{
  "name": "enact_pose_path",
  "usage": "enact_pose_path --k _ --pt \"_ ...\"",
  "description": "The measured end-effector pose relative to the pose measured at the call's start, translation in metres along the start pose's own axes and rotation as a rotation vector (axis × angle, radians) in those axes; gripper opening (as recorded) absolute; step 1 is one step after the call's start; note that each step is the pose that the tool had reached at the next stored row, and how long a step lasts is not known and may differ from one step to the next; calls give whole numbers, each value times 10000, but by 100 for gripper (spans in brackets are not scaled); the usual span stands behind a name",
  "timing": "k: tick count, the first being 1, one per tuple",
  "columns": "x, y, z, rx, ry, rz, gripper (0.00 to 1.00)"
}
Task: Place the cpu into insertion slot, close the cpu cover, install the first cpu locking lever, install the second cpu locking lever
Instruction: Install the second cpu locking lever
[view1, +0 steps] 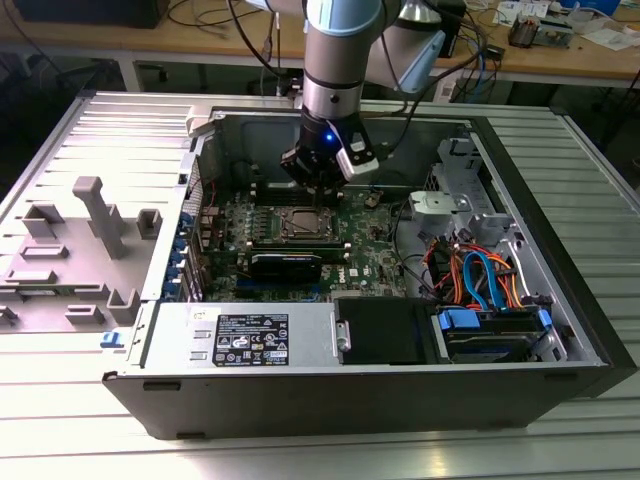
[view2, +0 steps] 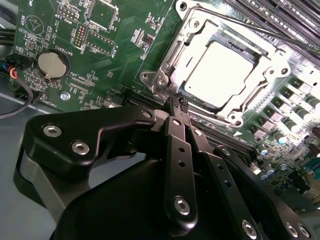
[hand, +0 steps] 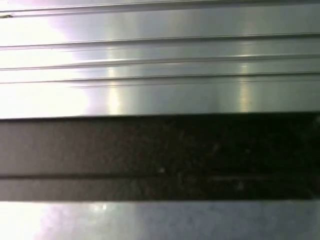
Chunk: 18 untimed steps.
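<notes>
Item: small flat square grey-topped cpu (view2: 220, 70), seated in the silver-rimmed square insertion slot (view2: 172, 50) on the green motherboard (view2: 60, 30), mid-case in the exterior view. Thin silver frame cpu cover (view2: 260, 87) lies down around it. Black gripper (view2: 179, 102): fingers pinched together, empty, tips at the socket's far right corner in the exterior view. Handling judgement: press the thin wire locking lever (view2: 240, 25) steadily sideways, no force on the chip.
</notes>
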<state>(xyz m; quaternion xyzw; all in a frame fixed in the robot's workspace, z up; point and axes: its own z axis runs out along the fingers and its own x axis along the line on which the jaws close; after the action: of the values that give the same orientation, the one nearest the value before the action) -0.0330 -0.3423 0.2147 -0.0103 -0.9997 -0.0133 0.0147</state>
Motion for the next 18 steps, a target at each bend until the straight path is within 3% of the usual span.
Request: enact_pose_path --k 3,4,5,18 --pt "0 -20 -11 -1 0 -1 11" --pt "-1 -54 -12 -1 0 -1 11" --pt "-3 -157 -15 -1 0 -1 11" --pt "-5 -229 -5 0 0 -8 11"
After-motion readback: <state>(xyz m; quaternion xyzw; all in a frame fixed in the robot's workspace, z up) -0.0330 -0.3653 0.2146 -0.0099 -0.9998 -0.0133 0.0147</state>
